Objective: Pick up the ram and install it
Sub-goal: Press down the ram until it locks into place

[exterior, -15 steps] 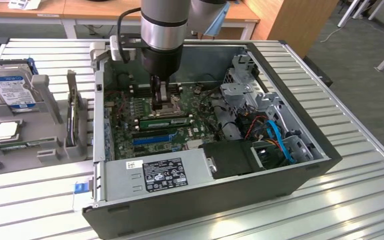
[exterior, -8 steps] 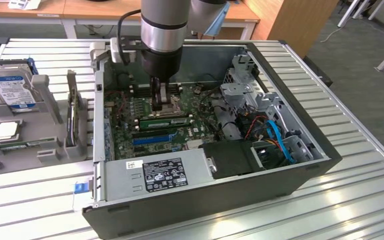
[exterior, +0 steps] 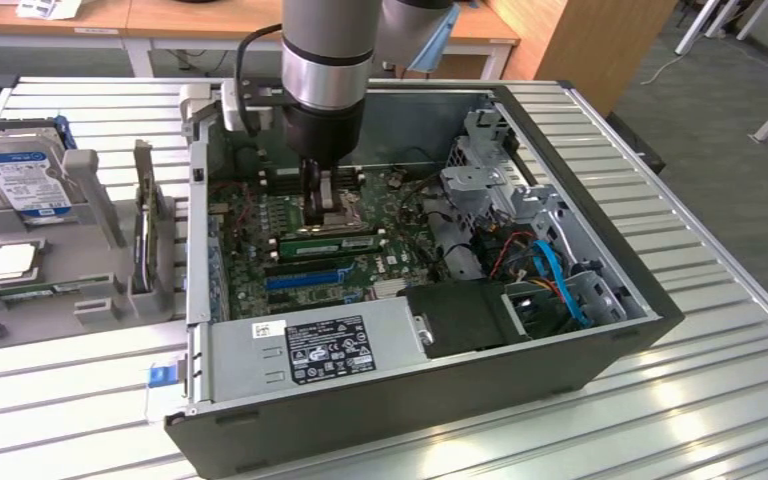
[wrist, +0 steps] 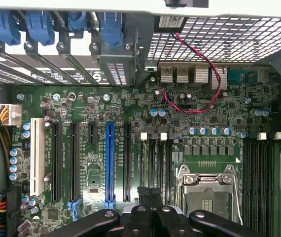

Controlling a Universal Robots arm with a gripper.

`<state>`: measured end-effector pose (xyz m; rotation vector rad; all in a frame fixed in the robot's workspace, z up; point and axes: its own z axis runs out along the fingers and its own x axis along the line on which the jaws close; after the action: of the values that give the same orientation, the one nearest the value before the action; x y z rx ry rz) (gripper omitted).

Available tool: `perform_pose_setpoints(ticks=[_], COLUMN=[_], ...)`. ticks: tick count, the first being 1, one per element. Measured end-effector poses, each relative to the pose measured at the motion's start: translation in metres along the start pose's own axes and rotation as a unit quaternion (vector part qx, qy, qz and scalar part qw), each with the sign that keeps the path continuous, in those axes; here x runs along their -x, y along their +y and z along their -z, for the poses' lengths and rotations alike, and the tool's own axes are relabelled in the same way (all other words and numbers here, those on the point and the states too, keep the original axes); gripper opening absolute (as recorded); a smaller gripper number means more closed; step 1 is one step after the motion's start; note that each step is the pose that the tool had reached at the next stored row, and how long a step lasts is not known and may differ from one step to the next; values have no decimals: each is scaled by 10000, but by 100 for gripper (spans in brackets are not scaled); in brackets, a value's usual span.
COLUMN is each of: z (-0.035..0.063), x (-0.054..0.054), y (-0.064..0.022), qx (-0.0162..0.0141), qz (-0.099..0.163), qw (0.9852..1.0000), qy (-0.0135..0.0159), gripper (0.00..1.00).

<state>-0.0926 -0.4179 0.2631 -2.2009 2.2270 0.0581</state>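
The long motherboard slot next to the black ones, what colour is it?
Blue. The long slot shows best in the wrist view, standing among black slots.

A lab or workshop: an opened desktop computer case on a slatted metal table, wooden desks behind.

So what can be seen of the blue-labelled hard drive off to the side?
The hard drive is a flat, silver, metal-looking block with a white and blue printed label across its broad face. It stands upright on edge, leaning slightly back, slotted into a grey holder whose upright posts bracket it. It sits at the exterior view's left, outside the open computer case, on the slatted metal table. Nothing but the holder appears to touch it.
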Motion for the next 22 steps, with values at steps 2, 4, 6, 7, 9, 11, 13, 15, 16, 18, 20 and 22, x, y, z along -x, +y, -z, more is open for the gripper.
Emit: perform_pose_setpoints(ticks=[2, 4, 6, 7, 9, 11, 13, 15, 16, 18, 20, 22], z=[-13, -23, -33, -38, -48, -57, -67, -77, -84, -97, -110, -123], x=[0, -1, -1, -1, -1, -2, -2, -2, -3, -3, -4, -4], y=[0, 0, -1, -1, -1, -1, -1, -1, -2, -2, -2, -3], qx=[0, 0, 0, 0, 0, 0, 0, 0, 0, 0, 0, 0], qz=[0, 0, 0, 0, 0, 0, 0, 0, 0, 0, 0, 0], qw=[10000, 10000, 10000, 10000, 10000, 10000, 10000, 10000, 10000, 10000, 10000, 10000], qy=[0, 0, 0, 0, 0, 0, 0, 0, 0, 0, 0, 0], gripper=[10, 10, 10, 10, 10, 10, 10, 10, 10, 10, 10, 10])
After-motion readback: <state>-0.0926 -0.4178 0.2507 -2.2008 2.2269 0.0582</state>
